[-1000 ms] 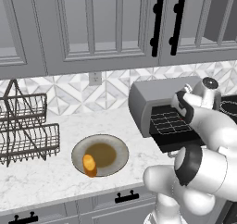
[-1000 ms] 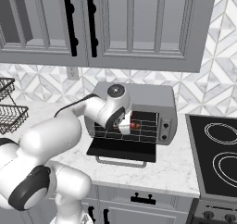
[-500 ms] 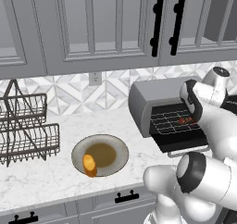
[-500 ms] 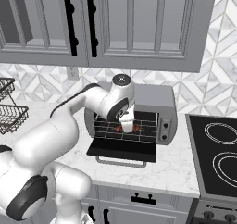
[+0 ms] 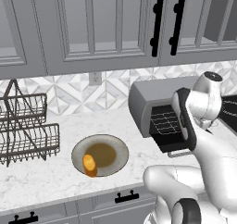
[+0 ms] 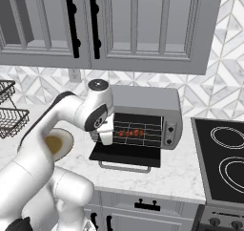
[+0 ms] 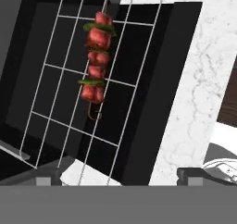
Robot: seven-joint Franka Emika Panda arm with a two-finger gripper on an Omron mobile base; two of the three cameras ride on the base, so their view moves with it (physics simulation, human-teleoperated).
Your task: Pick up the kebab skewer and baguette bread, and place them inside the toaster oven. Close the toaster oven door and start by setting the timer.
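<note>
The kebab skewer [image 7: 96, 61] of red chunks lies on the wire rack [image 7: 60, 102] inside the grey toaster oven [image 6: 143, 101], and from the right base it appears as a short red row, the same kebab skewer [image 6: 131, 133]. The toaster oven door [image 6: 125, 153] hangs open and lies flat. My gripper [image 6: 106, 138] is open and empty, just outside the cavity at its left front, its fingertips [image 7: 44, 180] well apart from the skewer. The golden-orange baguette bread [image 5: 89, 164] rests on the front edge of a round plate [image 5: 115, 146] left of the toaster oven [image 5: 155, 102].
A wire dish rack [image 5: 28, 126] stands at the far left of the counter. A black stovetop [image 6: 224, 161] lies right of the oven. The oven's knob panel [image 6: 170, 130] is on its right side. Wall cabinets hang overhead. My arm's elbow crosses in front of the oven.
My gripper has let go of the skewer, opened wide and drawn back out of the cavity toward its left front. The skewer stays on the rack.
</note>
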